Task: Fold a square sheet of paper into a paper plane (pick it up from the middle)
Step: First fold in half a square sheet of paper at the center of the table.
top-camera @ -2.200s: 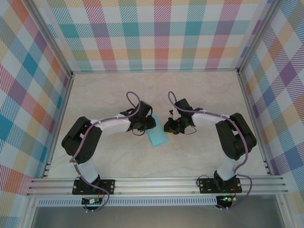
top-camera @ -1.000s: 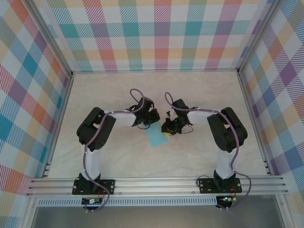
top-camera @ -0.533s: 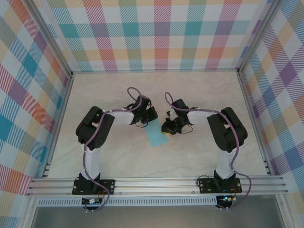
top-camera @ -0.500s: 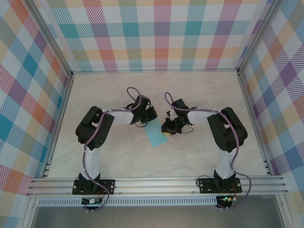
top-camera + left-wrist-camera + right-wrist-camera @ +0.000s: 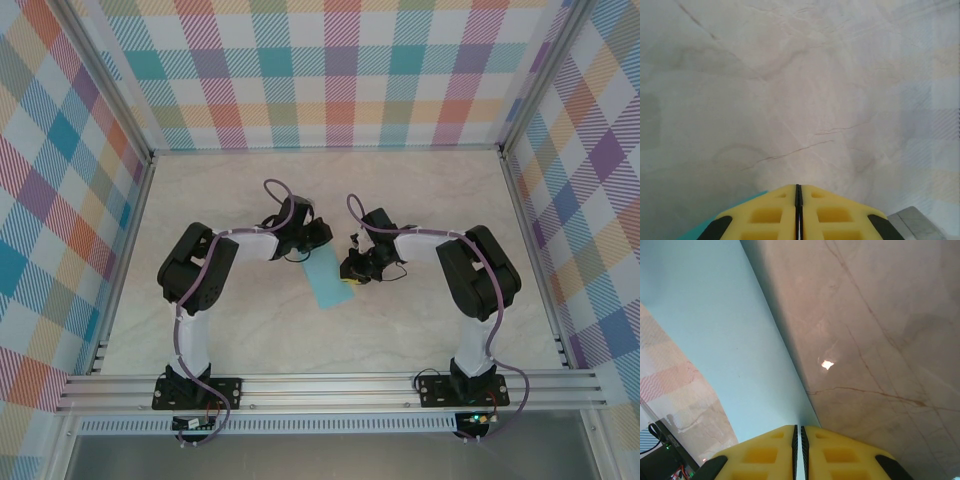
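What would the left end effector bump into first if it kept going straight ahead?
Most likely the bare marble tabletop, which lies right ahead of the left end effector and its shut yellow tips. Its downward tilt is hard to judge.

Bright, even light from overhead; shadows in the top view are soft and short. In the right wrist view a glare spot gleams on the marble surface (image 5: 880,315), a dark shadow lines the light-blue paper (image 5: 715,330), and the yellow fingers (image 5: 760,455) blur close up.
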